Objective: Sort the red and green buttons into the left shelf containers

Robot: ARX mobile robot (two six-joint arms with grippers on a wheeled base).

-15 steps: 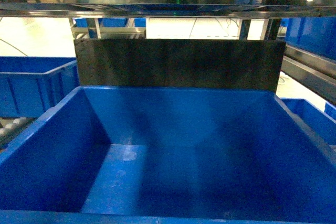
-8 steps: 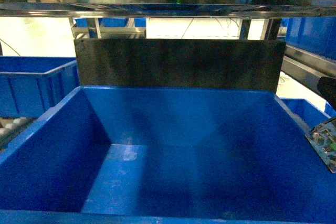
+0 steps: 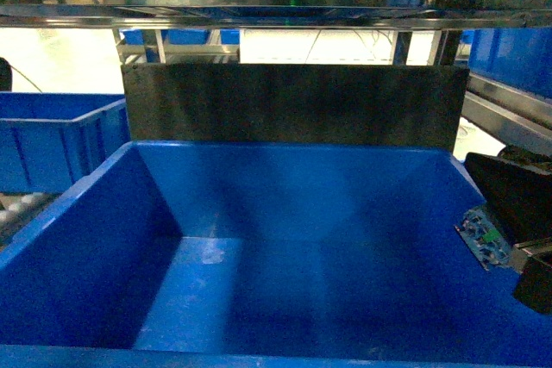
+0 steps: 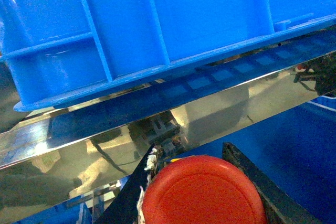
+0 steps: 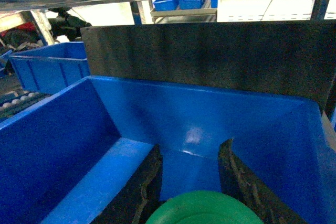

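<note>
A red button [image 4: 202, 192] with a round red cap fills the space between the fingers of my left gripper [image 4: 190, 150], which is shut on it. It is held below a metal shelf rail [image 4: 105, 150] and the ribbed outside of a blue container [image 4: 157, 19]. My right gripper [image 5: 191, 146] is shut on the green button [image 5: 205, 211], over the inside of a large blue container [image 5: 52, 145]. In the head view the right arm [image 3: 513, 213] reaches over that container's [image 3: 86, 247] right rim. The left gripper is out of the head view.
A dark board [image 3: 293, 105] stands behind the big container. Another blue bin [image 3: 52, 135] sits at the left on rollers, and a further one [image 3: 517, 183] at the right. A metal shelf beam [image 3: 276, 16] runs overhead.
The right arm has come into the head view from the right edge and moved left over the container's right rim. The container has not moved.
</note>
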